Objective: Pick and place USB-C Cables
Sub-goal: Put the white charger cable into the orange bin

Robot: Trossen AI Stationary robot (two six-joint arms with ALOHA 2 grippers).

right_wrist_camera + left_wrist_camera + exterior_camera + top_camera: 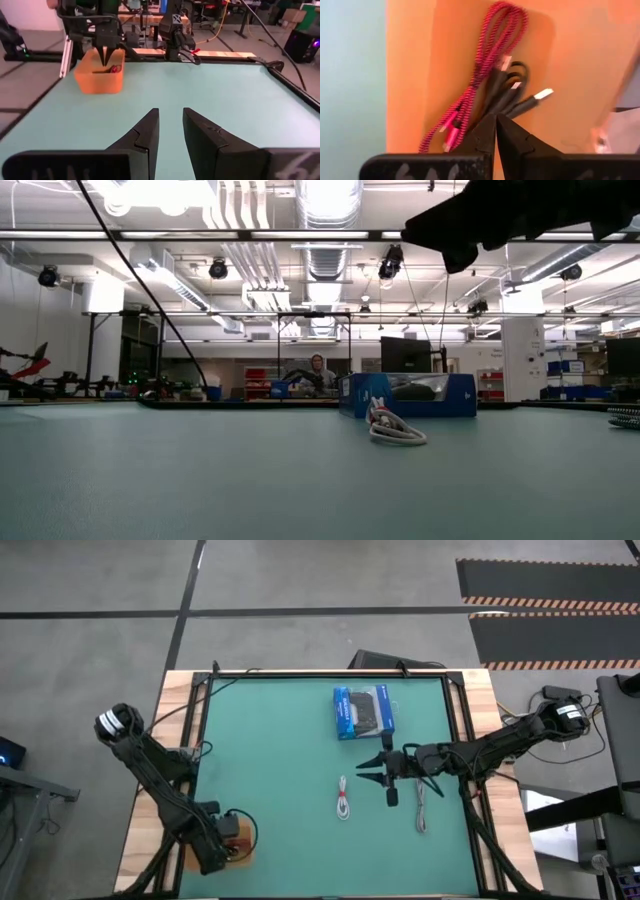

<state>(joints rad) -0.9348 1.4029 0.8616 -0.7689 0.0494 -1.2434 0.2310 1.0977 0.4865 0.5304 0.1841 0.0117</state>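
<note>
The red cable and the black cable lie side by side on the floor of an orange bin at the table's near left corner. My left gripper points down into the bin, shut, its tips over the black cable's end. The white cable and the grey cable lie folded on the green mat. My right gripper hovers open above the mat between them, well off the surface, pointing toward the table's left. In the low view the white cable lies in front of the box. My left gripper's shut fingertips stand right over the black cable's lower end, coming from above into the bin. I cannot tell whether they touch it.
A blue-and-black packaged box lies on the far part of the mat, beyond my right gripper. The bin's orange walls surround my left gripper. Wooden strips and black frame rails edge the mat. The mat's far left shows bare green.
</note>
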